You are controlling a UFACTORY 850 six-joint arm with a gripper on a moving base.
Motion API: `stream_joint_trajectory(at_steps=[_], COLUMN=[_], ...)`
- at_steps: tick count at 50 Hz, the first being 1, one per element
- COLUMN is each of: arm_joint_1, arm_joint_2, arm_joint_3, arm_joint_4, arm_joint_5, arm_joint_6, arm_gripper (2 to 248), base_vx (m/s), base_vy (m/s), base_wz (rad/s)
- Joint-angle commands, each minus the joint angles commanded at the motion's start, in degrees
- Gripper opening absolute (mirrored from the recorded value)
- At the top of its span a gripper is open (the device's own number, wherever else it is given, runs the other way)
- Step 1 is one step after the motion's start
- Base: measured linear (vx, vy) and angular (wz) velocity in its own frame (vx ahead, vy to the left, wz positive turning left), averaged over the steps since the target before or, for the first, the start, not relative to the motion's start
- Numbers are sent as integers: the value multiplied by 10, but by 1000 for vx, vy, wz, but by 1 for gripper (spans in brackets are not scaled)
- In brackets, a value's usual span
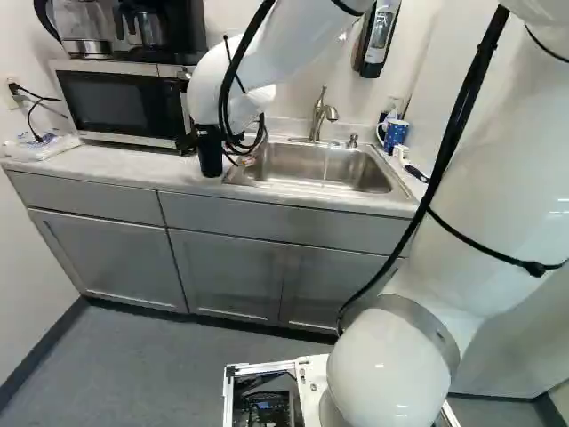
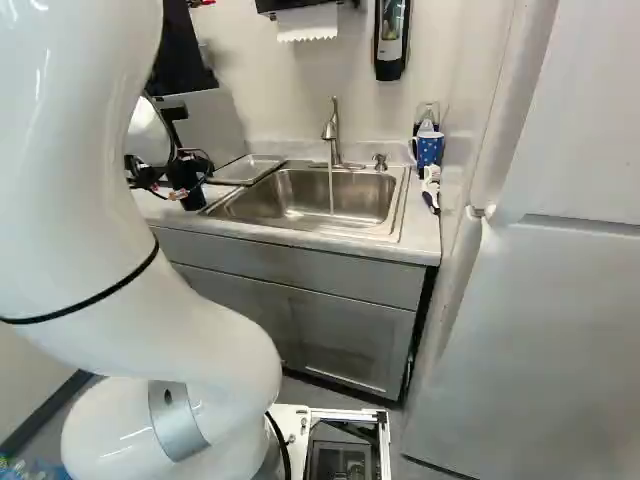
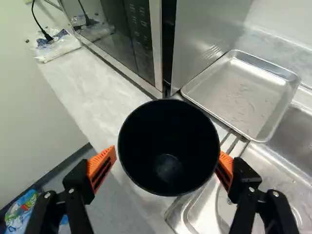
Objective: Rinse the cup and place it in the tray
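Left of the sink (image 2: 355,195), the gripper (image 3: 163,162) is open around the black cup (image 3: 168,129). It looks light and stiff, but maybe slippery when wet. Hold its round sides.

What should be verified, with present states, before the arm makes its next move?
1. Round black cup held between both orange pads of the black two-fingered gripper: not ok, the pads are open around it.
2. Cup upright, open end up: ok.
3. Cup rinsed: cannot tell.
4. Rectangular silver metal tray has room for it: ok, nothing stands in it.
5. Cup over tray: not ok, it is off to one side.
6. Curved metal faucet off: not ok, water is running.
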Motion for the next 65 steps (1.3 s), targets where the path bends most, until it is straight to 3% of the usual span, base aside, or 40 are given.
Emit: stream_joint_trajectory(at_steps=[29, 65], arm_joint_1=[-10, -9], arm_joint_2=[11, -1], arm_joint_3=[50, 85], arm_joint_4=[0, 0], arm_joint_5=[83, 194], arm_joint_6=[0, 0], arm_gripper=[247, 247], base_vx=[0, 0], base_vy=[0, 0], base_wz=[0, 0])
